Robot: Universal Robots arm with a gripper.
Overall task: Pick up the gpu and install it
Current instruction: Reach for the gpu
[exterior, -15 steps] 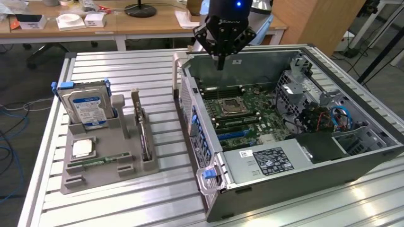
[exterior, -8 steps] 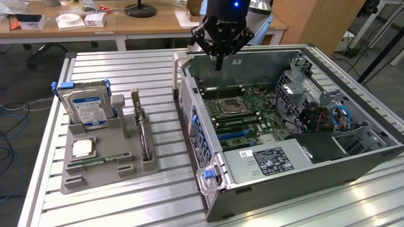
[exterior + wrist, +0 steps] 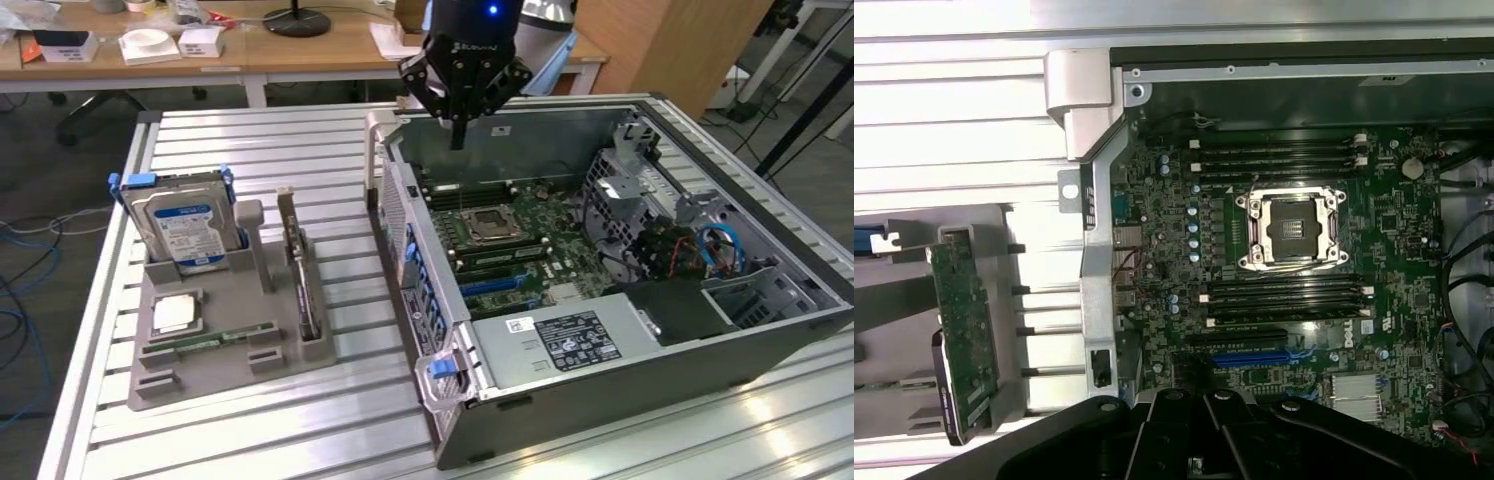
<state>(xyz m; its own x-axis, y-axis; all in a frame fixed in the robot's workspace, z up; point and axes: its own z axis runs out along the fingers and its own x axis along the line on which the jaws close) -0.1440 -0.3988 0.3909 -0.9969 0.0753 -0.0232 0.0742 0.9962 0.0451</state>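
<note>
Gripper [image 3: 458, 138] hangs over the far end of the open computer case [image 3: 627, 385], jaws clenched on nothing.
Gpu [image 3: 302, 272] stands on edge in the grey holder [image 3: 200, 375], exterior view's left, well apart from the gripper.

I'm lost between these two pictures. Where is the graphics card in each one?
Exterior view: the graphics card stands on edge in the gray holder, at the exterior view's left of the open computer case.
Wrist view: the graphics card is seen from above, in that holder, just outside the case wall.
Shared landmark: the square processor socket inside the case.
</note>
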